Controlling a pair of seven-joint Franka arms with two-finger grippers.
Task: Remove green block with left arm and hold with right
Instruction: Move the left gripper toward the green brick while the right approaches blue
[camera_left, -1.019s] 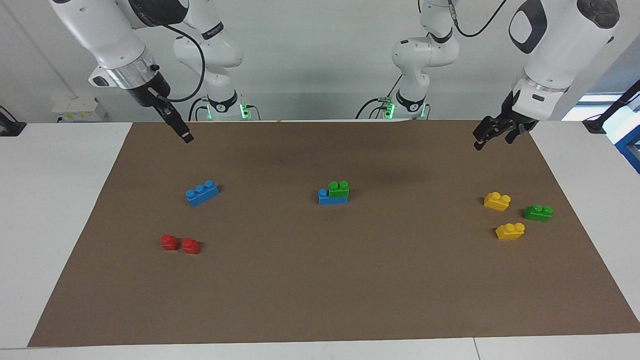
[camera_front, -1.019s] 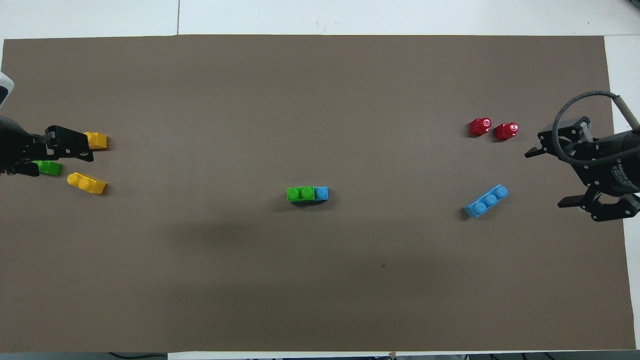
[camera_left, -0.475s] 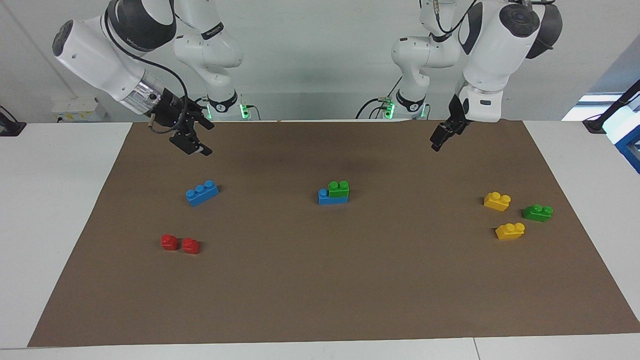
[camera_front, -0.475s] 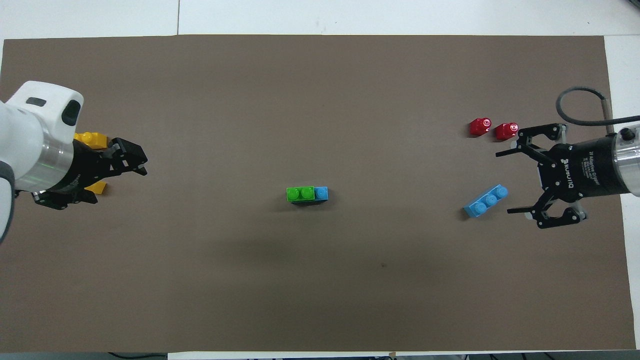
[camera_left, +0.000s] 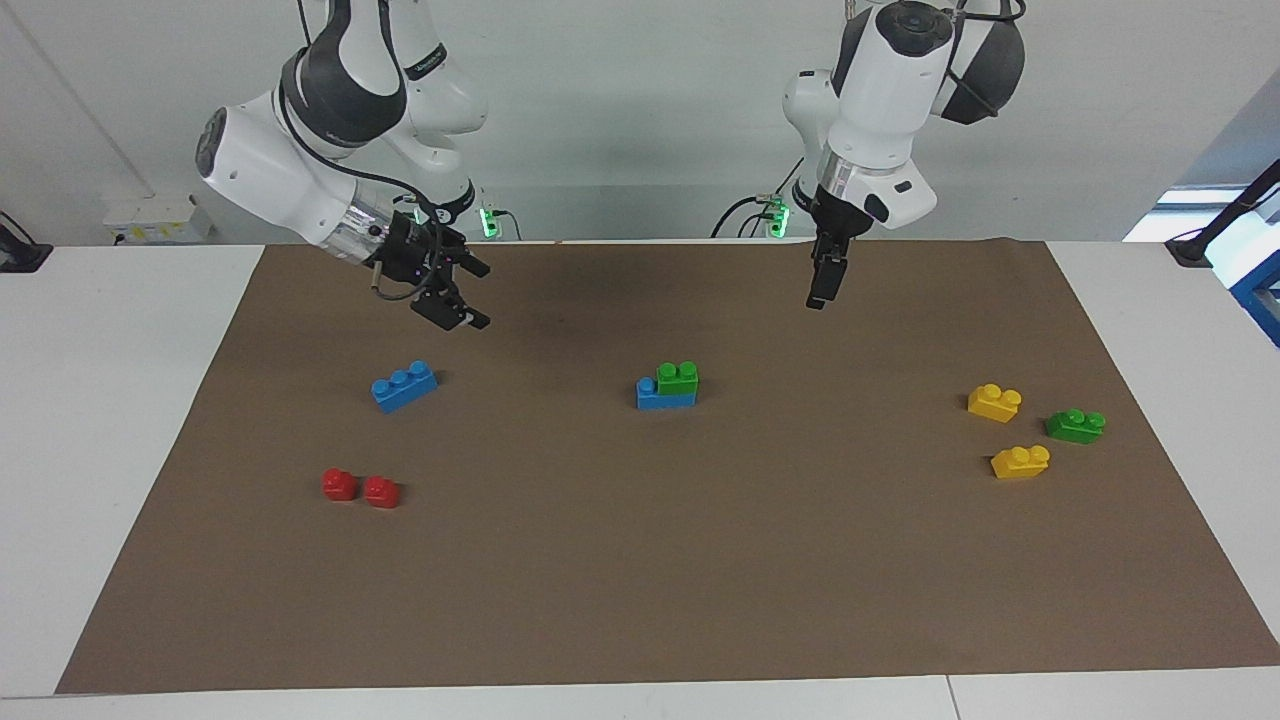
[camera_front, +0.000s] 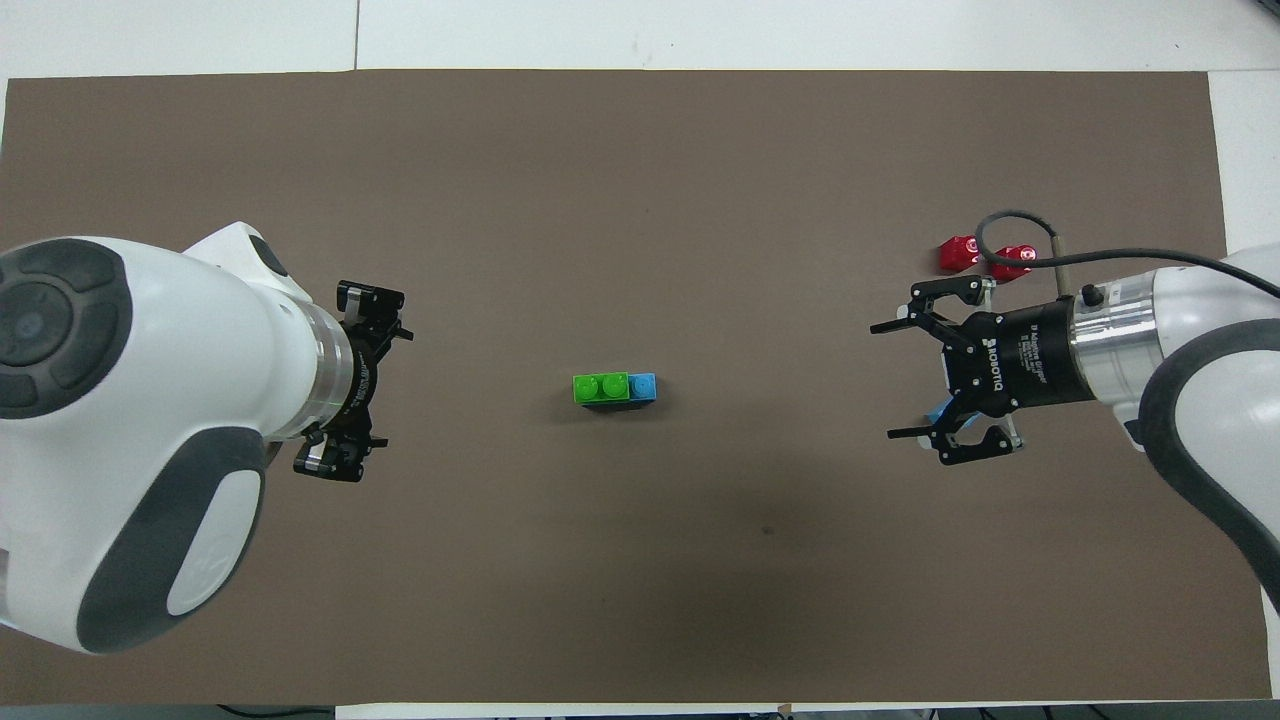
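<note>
Sitting mid-mat, the green block (camera_left: 678, 377) is stacked on a blue brick (camera_left: 665, 396), covering the part toward the left arm's end; the stack's long axis runs between the two arms' ends. Left gripper (camera_front: 352, 380) hangs open in the air on one side, right gripper (camera_front: 925, 378) open on the other, each well apart from the stack. Path looks clear: loose blue brick (camera_left: 403, 386), red pieces (camera_left: 361, 488), yellow bricks (camera_left: 1006, 432) and darker green brick (camera_left: 1075, 425) lie off toward the ends.

Glossy plastic green block (camera_left: 678, 377) on a glossy blue plastic brick (camera_left: 665, 397). Matt brown paper-like mat (camera_left: 640, 580) covers the smooth white table (camera_left: 90, 420). 2 arms have shiny white shells.
</note>
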